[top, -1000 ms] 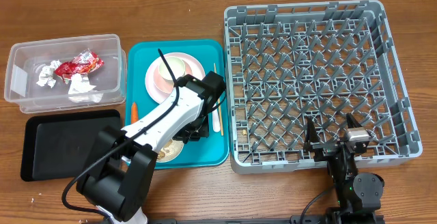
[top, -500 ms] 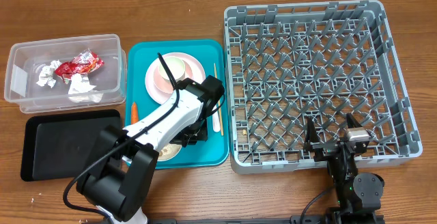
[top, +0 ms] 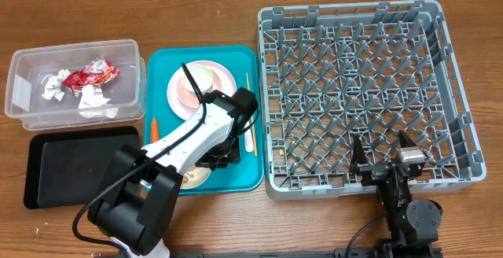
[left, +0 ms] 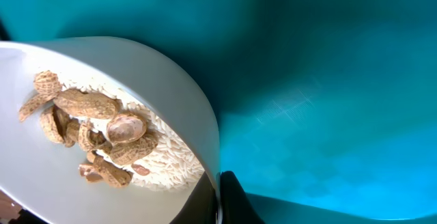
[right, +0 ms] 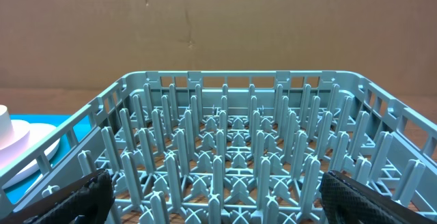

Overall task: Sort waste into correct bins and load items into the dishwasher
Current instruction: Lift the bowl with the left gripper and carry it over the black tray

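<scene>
My left gripper (top: 214, 160) is over the teal tray (top: 240, 175), shut on the rim of a white bowl (top: 194, 176). In the left wrist view its jaws (left: 220, 186) pinch the bowl's rim (left: 171, 74), one finger inside and one outside. The bowl holds rice and peanut shells (left: 102, 128). My right gripper (top: 381, 157) is open and empty above the front edge of the grey dish rack (top: 350, 11), as the right wrist view (right: 215, 186) also shows. The clear tub (top: 23, 85) holds white napkins (top: 93, 99) and the red wrapper (top: 90, 75). The black tray (top: 75, 167) lies in front of it.
On the teal tray are a pink plate (top: 228, 75) with a pale bowl (top: 198, 78), an orange carrot (top: 155, 128), a white fork (top: 251, 141) and a thin chopstick (top: 247, 79). The rack (right: 232, 77) fills the right side of the table.
My left gripper has edged slightly toward the tray's front, still on the bowl's rim. The right arm has not moved.
</scene>
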{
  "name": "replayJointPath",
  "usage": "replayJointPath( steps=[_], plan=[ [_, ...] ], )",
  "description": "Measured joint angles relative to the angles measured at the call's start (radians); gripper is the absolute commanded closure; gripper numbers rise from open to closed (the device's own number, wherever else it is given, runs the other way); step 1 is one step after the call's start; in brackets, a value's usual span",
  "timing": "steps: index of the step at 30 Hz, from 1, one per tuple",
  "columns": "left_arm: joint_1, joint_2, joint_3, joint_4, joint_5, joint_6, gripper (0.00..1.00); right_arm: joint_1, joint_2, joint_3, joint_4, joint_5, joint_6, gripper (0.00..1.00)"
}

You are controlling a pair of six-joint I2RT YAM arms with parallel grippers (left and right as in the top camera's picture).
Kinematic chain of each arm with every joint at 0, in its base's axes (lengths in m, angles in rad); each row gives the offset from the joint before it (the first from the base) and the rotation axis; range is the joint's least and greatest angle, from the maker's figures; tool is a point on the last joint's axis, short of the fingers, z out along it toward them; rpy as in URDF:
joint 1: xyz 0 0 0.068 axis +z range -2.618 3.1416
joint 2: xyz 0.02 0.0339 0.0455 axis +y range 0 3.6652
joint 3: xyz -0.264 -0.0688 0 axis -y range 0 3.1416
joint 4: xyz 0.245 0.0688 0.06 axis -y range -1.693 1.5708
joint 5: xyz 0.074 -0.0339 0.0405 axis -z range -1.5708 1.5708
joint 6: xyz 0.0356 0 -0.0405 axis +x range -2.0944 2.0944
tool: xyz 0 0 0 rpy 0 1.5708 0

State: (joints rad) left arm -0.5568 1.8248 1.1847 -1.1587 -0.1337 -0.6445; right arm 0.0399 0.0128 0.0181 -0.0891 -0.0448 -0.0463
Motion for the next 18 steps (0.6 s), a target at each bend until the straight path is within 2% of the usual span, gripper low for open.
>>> replayJointPath(
  steps=[3,10,18],
  plan=[
    [0.0,-0.038,0.001,0.003,0.01,0.002,0.96,0.0,0.0,0.0,0.0,0.0,0.0,0.0],
    [0.06,-0.272,0.025,-0.039,0.032,0.052,0.96,0.0,0.0,0.0,0.001,0.0,0.0,0.0],
    [0.323,-0.45,0.028,-0.084,0.103,0.183,0.96,0.0,0.0,0.0,0.0,0.0,0.0,0.0]
  ],
)
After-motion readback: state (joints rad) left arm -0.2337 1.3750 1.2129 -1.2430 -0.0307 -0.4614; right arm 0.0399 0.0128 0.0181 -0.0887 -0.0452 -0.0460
